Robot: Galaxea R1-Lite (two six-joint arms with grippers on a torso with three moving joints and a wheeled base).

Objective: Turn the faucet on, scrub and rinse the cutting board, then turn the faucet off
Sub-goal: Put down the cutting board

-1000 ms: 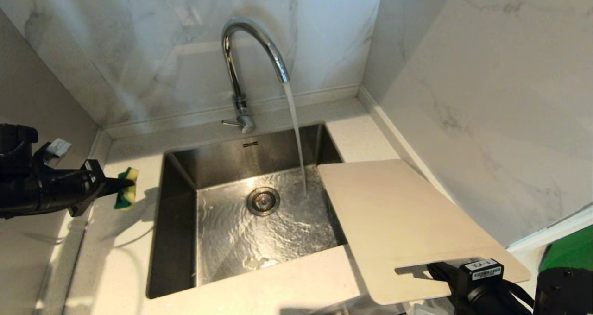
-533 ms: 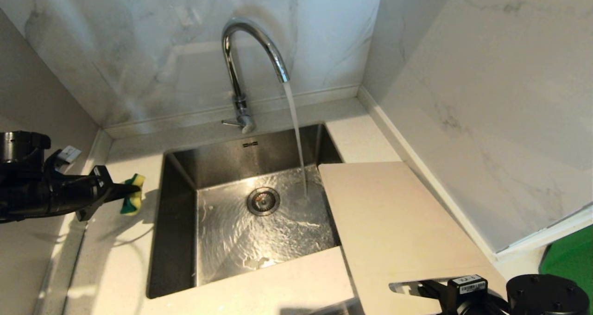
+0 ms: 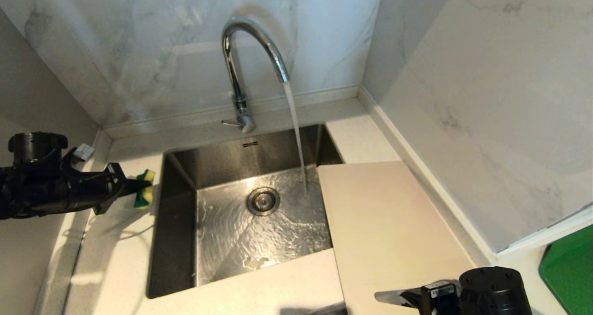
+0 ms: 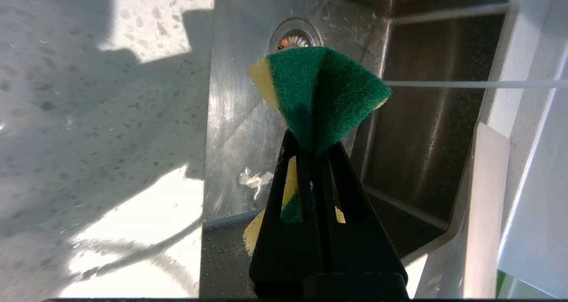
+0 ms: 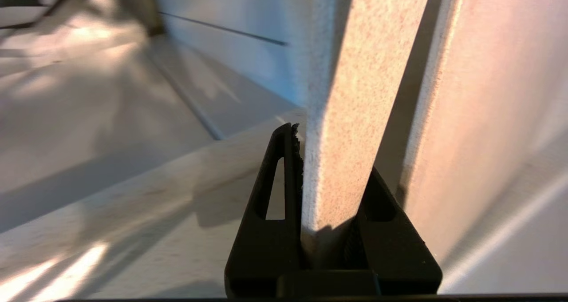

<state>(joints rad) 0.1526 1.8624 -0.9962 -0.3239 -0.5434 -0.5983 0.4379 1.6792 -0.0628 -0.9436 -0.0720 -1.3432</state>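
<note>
The chrome faucet runs, its stream falling into the sink; its thin lever sticks out at the base. The cream cutting board slants right of the sink, its near end held up, one edge overhanging the basin. My right gripper is at the board's near end. In the right wrist view the board's edge stands between this gripper's jaws, which are slightly apart, a dark gap on one side. My left gripper hovers at the sink's left rim, shut on a green-and-yellow sponge.
The steel sink has water rippling over its floor round the drain. Marble walls close in behind and on the right. A green object shows at the far right edge. Pale counter runs left of the sink and in front of it.
The board has come down from a raised tilt to a lower one, shifting left. My right gripper drew back toward the picture's bottom edge. My left gripper carried the sponge rightward to the sink's rim.
</note>
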